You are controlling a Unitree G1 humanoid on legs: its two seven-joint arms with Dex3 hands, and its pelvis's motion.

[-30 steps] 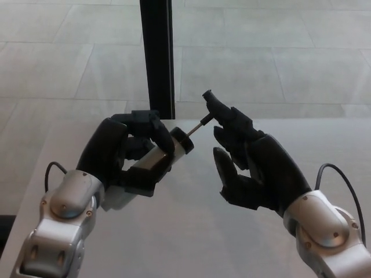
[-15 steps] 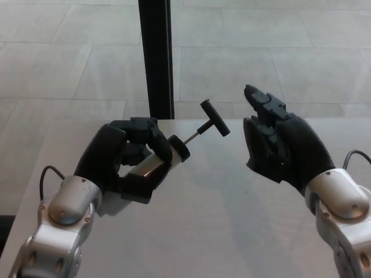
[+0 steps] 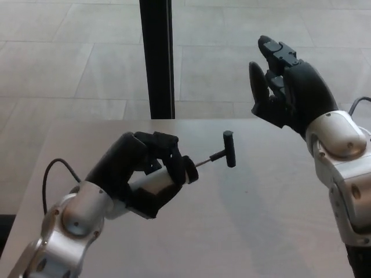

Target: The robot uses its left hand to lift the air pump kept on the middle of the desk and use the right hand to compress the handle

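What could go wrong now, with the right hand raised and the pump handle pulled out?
1. The right hand is open, high above and apart from the T-handle; coming back down it may miss this small handle or strike it sideways.
2. The thin rod is extended; an off-axis push might bend it.
3. The left hand holds the air pump tilted above the desk; a hard push could make it slip.

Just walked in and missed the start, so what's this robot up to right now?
The robot is working a small air pump over a desk. Its left hand is wrapped around the pump's body, holding it tilted above the desk. The T-shaped handle sticks out on its thin rod, extended and free. The right hand is raised off to the side, open, touching nothing, so the handle is not being pressed at this moment.
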